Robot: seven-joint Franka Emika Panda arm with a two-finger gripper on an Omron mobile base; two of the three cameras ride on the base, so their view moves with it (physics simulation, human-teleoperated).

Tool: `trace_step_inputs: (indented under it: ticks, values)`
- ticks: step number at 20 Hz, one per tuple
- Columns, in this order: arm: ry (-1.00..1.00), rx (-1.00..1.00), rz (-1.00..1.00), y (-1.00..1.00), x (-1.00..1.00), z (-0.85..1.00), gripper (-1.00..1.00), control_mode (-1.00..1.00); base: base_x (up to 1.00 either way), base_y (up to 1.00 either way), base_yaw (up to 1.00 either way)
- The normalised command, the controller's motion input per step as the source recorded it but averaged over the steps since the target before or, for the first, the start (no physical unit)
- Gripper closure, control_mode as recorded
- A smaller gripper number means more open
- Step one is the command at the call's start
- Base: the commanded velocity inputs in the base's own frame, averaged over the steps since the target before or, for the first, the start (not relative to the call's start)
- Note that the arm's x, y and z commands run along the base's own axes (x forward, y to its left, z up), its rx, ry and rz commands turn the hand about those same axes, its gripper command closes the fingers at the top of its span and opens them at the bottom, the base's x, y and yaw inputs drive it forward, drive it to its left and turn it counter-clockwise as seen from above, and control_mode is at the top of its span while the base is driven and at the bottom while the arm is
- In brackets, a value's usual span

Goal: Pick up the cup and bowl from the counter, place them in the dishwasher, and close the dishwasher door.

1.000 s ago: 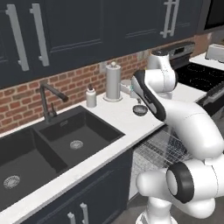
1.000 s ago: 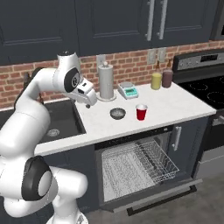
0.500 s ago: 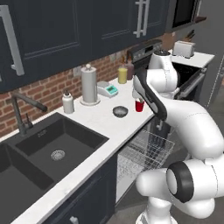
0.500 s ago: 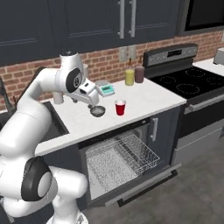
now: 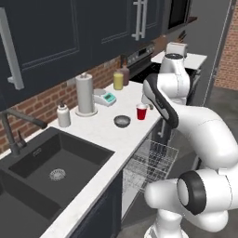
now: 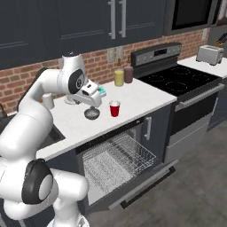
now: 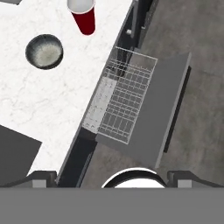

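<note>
Cup (image 6: pixel 115 108): upright on the counter (image 6: pixel 137 98), red with white inside, just beside the bowl; not yet picked up. Also seen from above in the hand view (image 7: pixel 82 15).
Bowl (image 6: pixel 91 114): upright on the same white surface, between the cup and the sink side; untouched, nothing inside as far as visible. Seen from above in the hand view (image 7: pixel 44 51).
Counter: long white top over dark cabinets; carries both task items near its front edge, directly above the open appliance.
Dishwasher (image 6: pixel 119 160): open, wire rack pulled out and bare of dishes in all three views (image 7: pixel 124 101).
Dishwasher door (image 6: pixel 146 182): dropped flat, lying low in front of the rack; closing step not yet done.
Gripper (image 6: pixel 92 90): raised in front of the counter, over the floor, jaws spread wide, nothing between them; apart from both items.
Done: nothing of the task proper; judged to be at the approach stage only.
Remaining: grasp and load first item, grasp and load second item, raise the door shut. All three steps outstanding.
Progress estimate: very early, judged from both items standing on the counter and the rack bare.
Nearby non-task items: yellow jar (image 6: pixel 119 78) and paper towel roll (image 5: pixel 85 94) at the back wall, well apart from the cup and bowl.
</note>
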Motion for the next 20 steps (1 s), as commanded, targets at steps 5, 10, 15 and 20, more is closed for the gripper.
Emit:
trace_step_inputs:
  ticks: [5,10,15,20]
  values:
    - [0.0,0.0,0.0,0.0,0.0,0.0,-1.0,1.0,0.0,0.57,-0.21]
    - [0.0,0.0,0.0,0.0,0.0,0.0,-1.0,1.0,0.0,0.53,-0.2]
    - [0.0,0.0,0.0,0.0,0.0,0.0,-1.0,1.0,0.03,0.52,-0.19]
    - [0.0,0.0,0.0,0.0,0.0,0.0,-1.0,1.0,0.13,0.51,-0.15]
